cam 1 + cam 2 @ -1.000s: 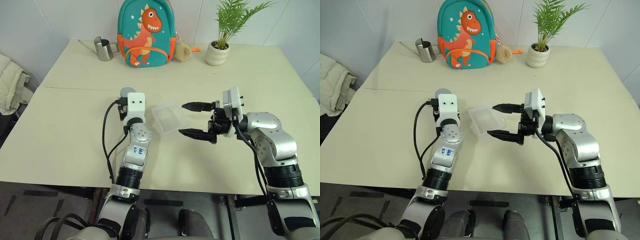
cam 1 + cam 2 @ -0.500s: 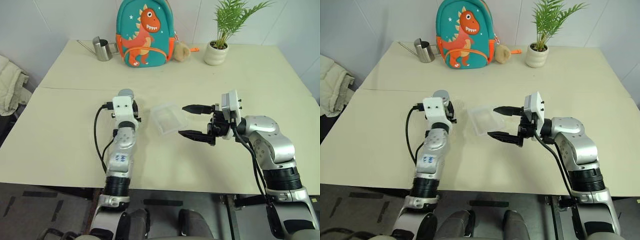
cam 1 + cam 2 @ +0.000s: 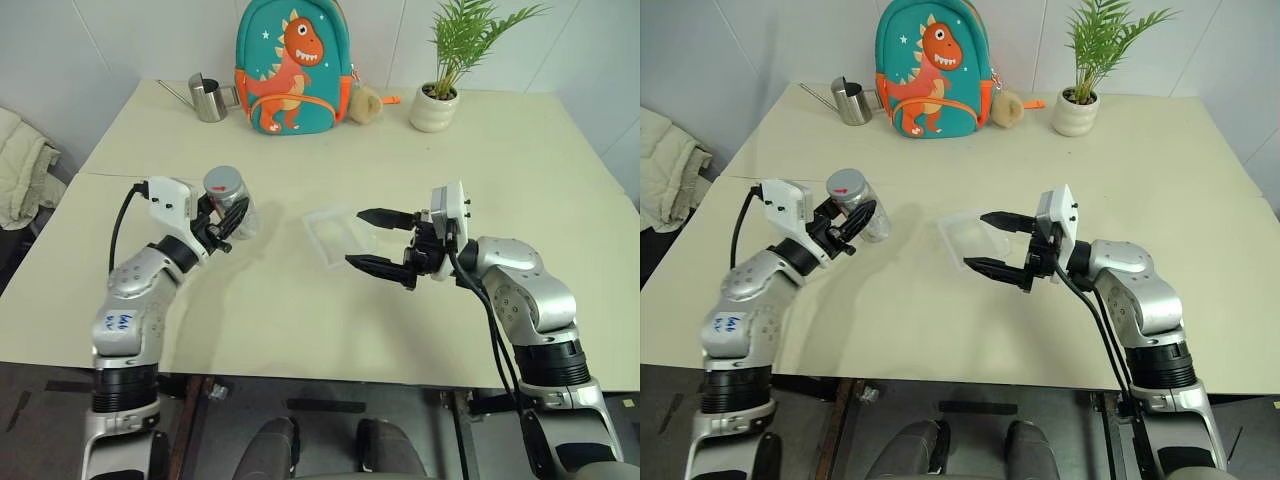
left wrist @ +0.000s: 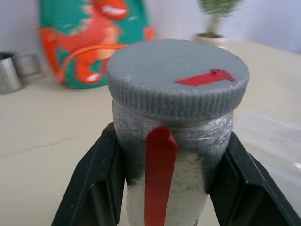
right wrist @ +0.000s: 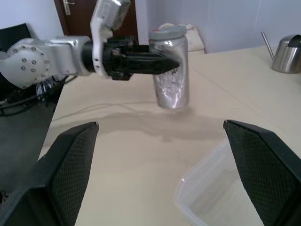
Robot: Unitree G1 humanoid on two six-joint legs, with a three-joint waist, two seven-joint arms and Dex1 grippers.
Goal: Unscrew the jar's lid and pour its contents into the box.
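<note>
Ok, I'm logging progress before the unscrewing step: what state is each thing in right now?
jar: lifted off the table, gripped around its body, tilted.
lid: screwed on, closed.
box: flat on the table, looks empty.
left gripper: shut on the jar.
right gripper: open, holding nothing, over the box's edge.

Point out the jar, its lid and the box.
jar (image 5: 172,84), right wrist view, silvery side wall.
lid (image 4: 178,77), left wrist view, grey top face.
box (image 3: 335,236), left eye view, clear floor.
</note>
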